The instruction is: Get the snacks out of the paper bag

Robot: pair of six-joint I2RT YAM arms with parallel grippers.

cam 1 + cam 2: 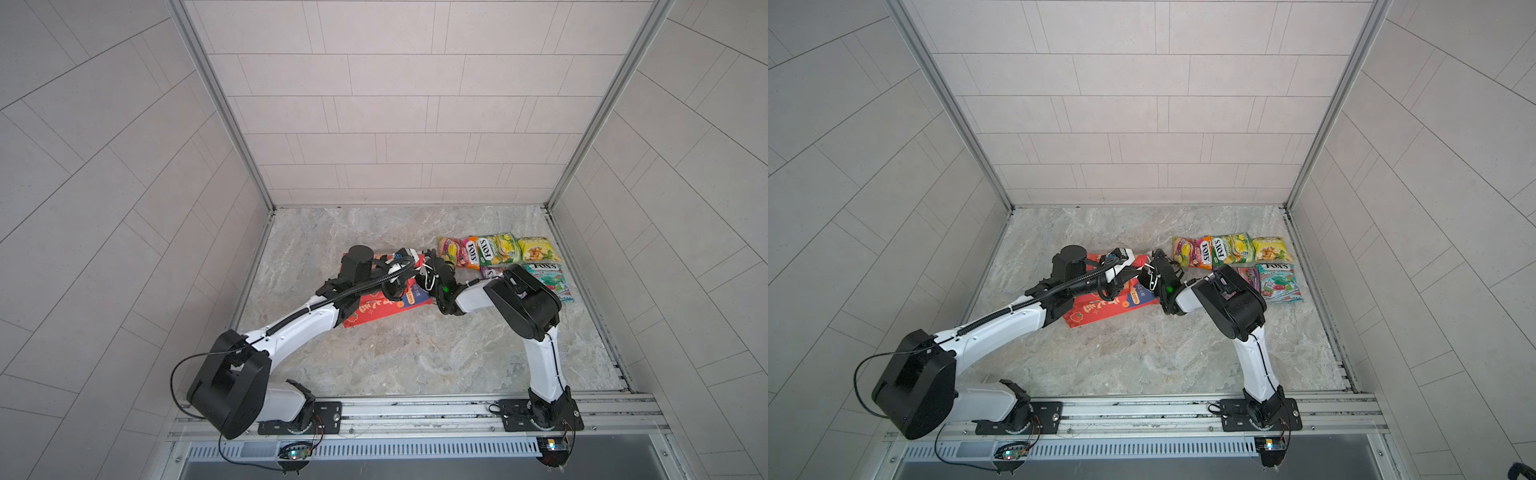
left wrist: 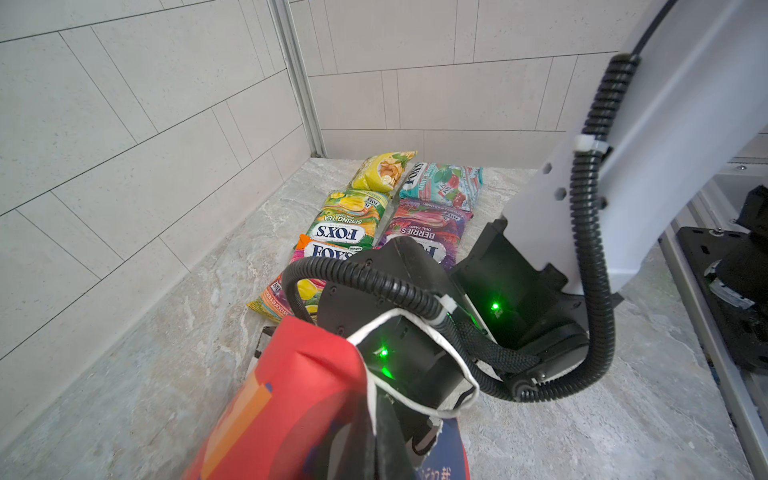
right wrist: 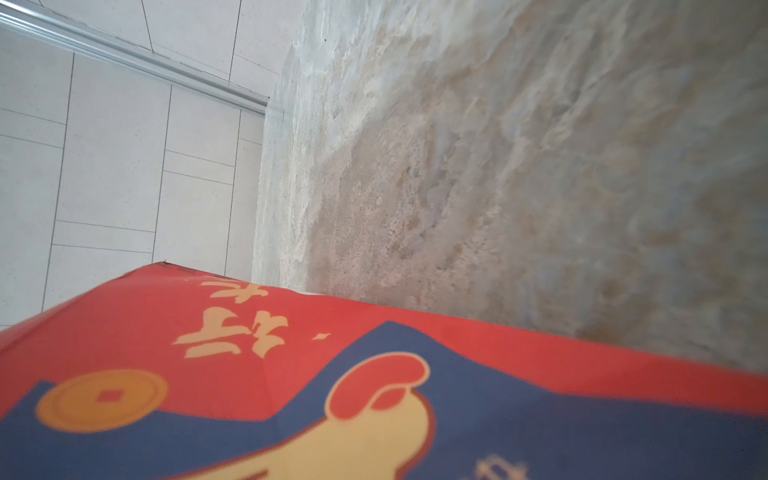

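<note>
Left gripper (image 1: 397, 289): you have it clamped on the rim of the tall red paper gift bag (image 1: 374, 311) | Right gripper (image 1: 426, 274): at the bag's mouth, jaws hidden, you cannot tell their spread | Bag: on its side on the grey marbled table (image 1: 395, 365) | Snacks: glossy FOX'S candy packets (image 1: 496, 248) outside the bag, two rows near the far right corner

Grey marbled tabletop (image 1: 395, 357), red paper bag (image 1: 374, 312) on its side, snack packets (image 1: 498, 249) clustered far right
</note>
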